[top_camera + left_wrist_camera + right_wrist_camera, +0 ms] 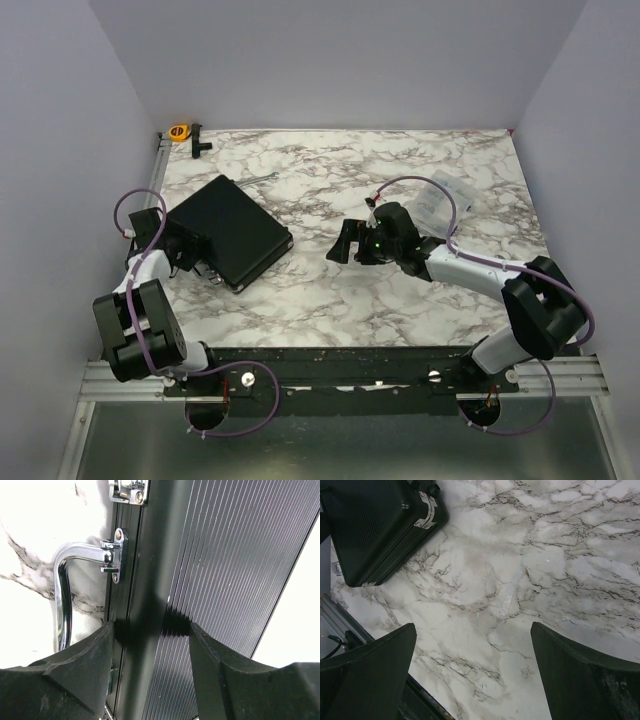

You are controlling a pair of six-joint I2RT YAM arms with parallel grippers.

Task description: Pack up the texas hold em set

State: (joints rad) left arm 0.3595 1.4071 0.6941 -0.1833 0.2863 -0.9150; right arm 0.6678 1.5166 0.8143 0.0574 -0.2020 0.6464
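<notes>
Black and ribbed, the closed case (228,230) lies flat on the marble table (400,290), and the left pincer (150,630) straddles its handle-side edge. One finger (85,660) sits by the side wall next to the chrome handle (62,590) and the other over the ribbed lid, with the case's edge between them, though I cannot tell whether they actually press on it. The right pincer (472,630) hangs with its jaws wide apart over bare marble, holding nothing, and the case lies well off ahead and to its left, a silver fitting (426,511) on the nearest side.
</notes>
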